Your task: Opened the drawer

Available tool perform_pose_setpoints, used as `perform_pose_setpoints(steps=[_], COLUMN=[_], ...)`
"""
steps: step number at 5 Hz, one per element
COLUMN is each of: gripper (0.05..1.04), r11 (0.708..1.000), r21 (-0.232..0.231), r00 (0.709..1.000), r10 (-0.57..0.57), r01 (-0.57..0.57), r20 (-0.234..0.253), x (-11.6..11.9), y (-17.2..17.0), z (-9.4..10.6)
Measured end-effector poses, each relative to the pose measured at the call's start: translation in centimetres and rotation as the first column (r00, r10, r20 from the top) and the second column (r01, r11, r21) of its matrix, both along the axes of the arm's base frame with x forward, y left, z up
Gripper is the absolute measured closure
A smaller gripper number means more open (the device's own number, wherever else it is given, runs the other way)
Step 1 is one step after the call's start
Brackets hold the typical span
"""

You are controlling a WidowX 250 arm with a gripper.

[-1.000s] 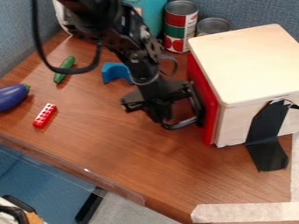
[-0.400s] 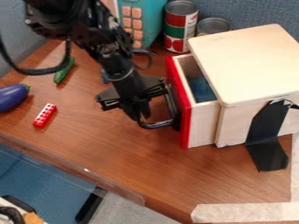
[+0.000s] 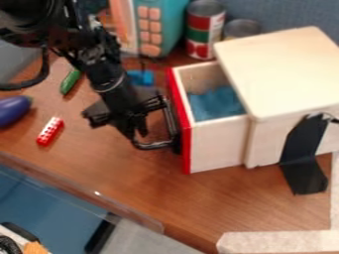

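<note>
**Plainly open to the left of the box: drawer, with gripper down at the handle**

Nearest, shows pale tape along the table's front right corner, with more up the right edge. Just beyond, hangs a black strip down the box's near side and onto the table. Next, has the drawer pulled partly out to the left, still seated in the box at its right end, with pale wood sides, a red front and blue stuff inside. On that front, carries the dark looped handle, with the gripper down at it; cannot tell if spread or pressed together, nor if touching the loop.

Left of the gripper, well apart, lies a red brick with pale studs. Past that, at the left edge, has an eggplant, partly cut off, then a cucumber. Behind the gripper, shows a blue block, partly hidden; slants the arm in from upper left. Farthest, stands a teal toy with orange buttons beside a tall can and a shorter can, before a grey-blue partition.
</note>
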State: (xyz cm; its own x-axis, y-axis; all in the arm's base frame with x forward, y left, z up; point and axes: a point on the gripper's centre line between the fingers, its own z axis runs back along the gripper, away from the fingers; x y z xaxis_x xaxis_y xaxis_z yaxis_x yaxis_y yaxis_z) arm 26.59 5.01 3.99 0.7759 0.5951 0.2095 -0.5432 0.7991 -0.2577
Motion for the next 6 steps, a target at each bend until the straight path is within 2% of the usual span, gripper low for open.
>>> perform_pose_setpoints(steps=[3, 4, 5, 6], gripper=[0.94, 0.903, 0.664, 0.344], r11=[0.999, 0.999, 1.0, 0.999], r21=[-0.005, -0.007, 0.001, -0.007], r00=[0.999, 0.999, 1.0, 0.999], r10=[0.037, 0.035, 0.0, -0.033], r01=[-0.037, -0.035, 0.0, 0.033], r20=[0.007, 0.001, -0.008, -0.021], x=[-1.2, -1.4, -1.8, -1.7], y=[0.9, 1.1, 1.2, 1.4], z=[0.6, 0.6, 1.0, 1.5])
